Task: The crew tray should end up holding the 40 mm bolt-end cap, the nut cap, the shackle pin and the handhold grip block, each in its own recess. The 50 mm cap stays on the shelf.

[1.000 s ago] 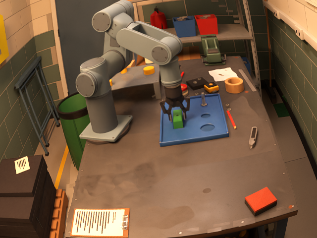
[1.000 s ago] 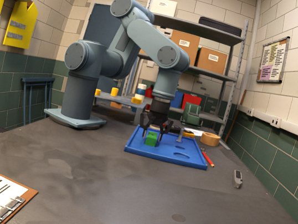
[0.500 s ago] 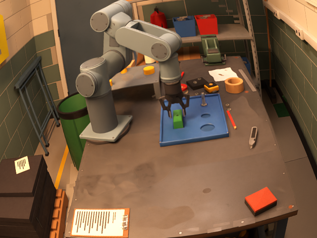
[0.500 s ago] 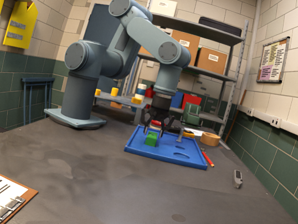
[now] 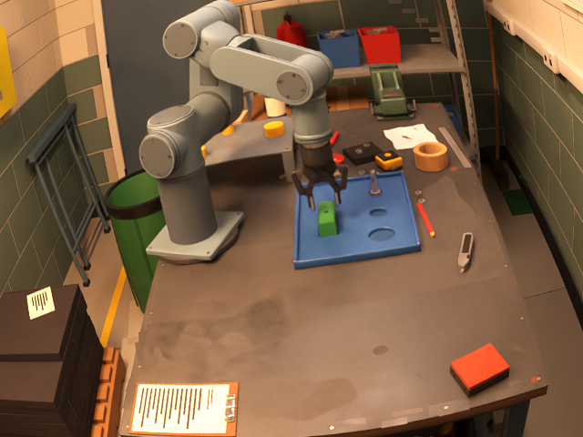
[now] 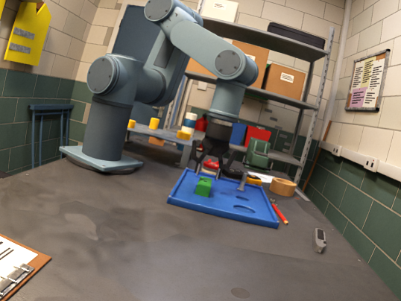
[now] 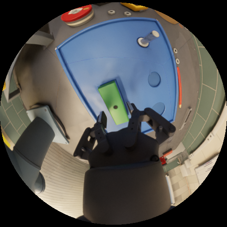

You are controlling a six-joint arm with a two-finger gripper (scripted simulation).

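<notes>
The blue crew tray [image 5: 355,220] [image 6: 223,196] [image 7: 121,69] lies on the bench in front of the low shelf. The green handhold grip block [image 5: 327,218] [image 6: 203,186] [image 7: 113,101] sits in the tray's left recess, and the grey shackle pin [image 5: 374,181] [image 6: 242,182] [image 7: 148,38] stands upright in its far right recess. Two round recesses [image 5: 381,226] [image 7: 154,79] on the right are empty. My gripper [image 5: 324,201] [image 6: 208,172] [image 7: 115,114] hangs just above the block, open and holding nothing. Yellow caps [image 5: 274,128] [image 6: 154,123] rest on the grey shelf [image 5: 249,141] behind.
A green vise [image 5: 390,91] stands at the bench's far end. Near the tray lie a tape roll [image 5: 430,156], a red pencil [image 5: 425,219], a utility knife [image 5: 465,251], a red disc [image 7: 77,14] and a black plate [image 5: 361,153]. An orange block [image 5: 479,368] and a clipboard [image 5: 183,408] lie at the near edge.
</notes>
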